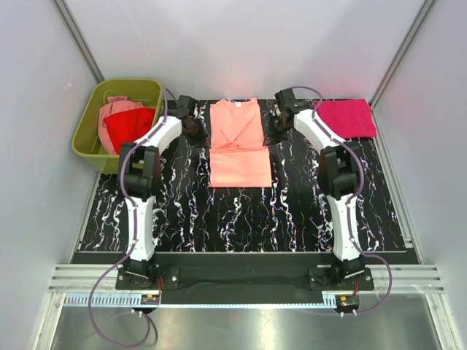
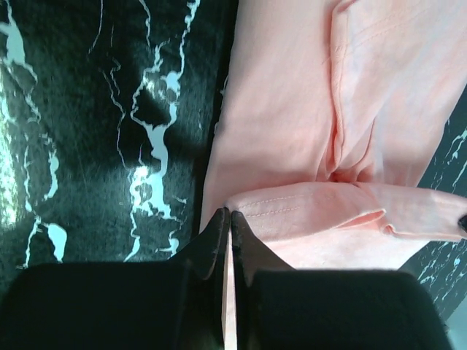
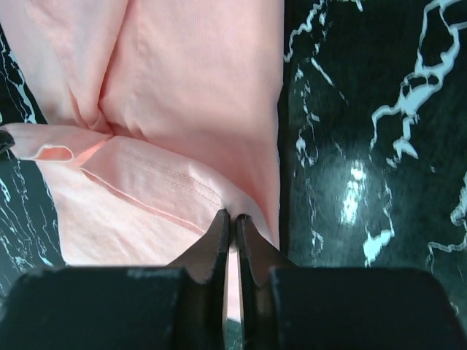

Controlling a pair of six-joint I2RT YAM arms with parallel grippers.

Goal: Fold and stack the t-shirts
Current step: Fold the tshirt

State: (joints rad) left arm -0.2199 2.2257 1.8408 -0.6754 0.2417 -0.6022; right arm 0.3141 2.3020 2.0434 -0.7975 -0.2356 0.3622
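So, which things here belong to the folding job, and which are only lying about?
Job:
- salmon t-shirt, pinched by left gripper and right gripper
- magenta t-shirt, folded
- red t-shirt
- dusty pink t-shirt

Lying about:
- olive-green bin, holding two shirts
- marbled table

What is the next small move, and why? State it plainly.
Probably open both grippers and lift clear. The left gripper and right gripper are each pinched shut on a side edge of the peach shirt. Its sleeves are already folded in, so this fold looks finished.
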